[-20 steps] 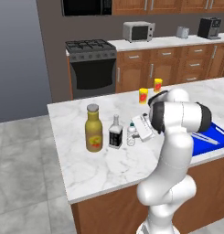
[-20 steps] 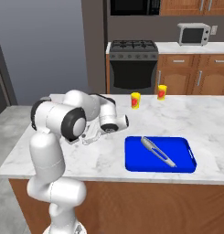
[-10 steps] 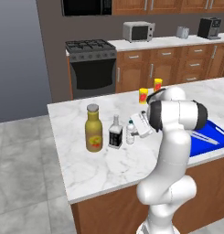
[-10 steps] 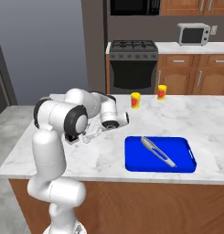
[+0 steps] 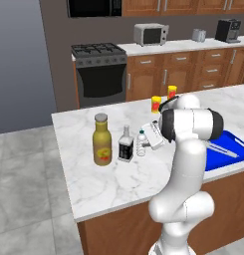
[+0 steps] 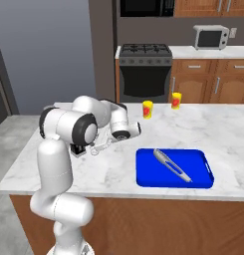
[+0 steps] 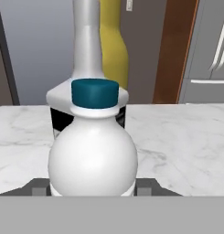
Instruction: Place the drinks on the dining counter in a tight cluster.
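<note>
On the dining counter [image 5: 118, 184] stand a tall mustard-yellow bottle [image 5: 102, 144] and, right of it, a small dark square bottle [image 5: 125, 147]. A tiny white bottle [image 5: 141, 144] with a dark cap stands upright just right of the dark one, almost touching it. My gripper [image 5: 143, 145] reaches in from the right, shut on this tiny bottle. In the hand view the tiny bottle [image 7: 93, 160] sits between my fingertips [image 7: 38, 187], with the dark bottle [image 7: 61, 121] right behind it and the yellow bottle [image 7: 112, 45] further back. In the right base view my arm hides the drinks; the gripper [image 6: 97, 149] is low over the counter.
A blue cutting board [image 5: 223, 149] [image 6: 198, 172] with a grey utensil [image 6: 171, 165] lies to the right of the arm. Two small yellow-red cups [image 5: 156, 103] [image 5: 172, 92] stand near the counter's far edge. Stove and cabinets are across the aisle.
The gripper has carried the tiny white bottle a little to the left, closer to the dark square bottle. The other two bottles have not moved.
</note>
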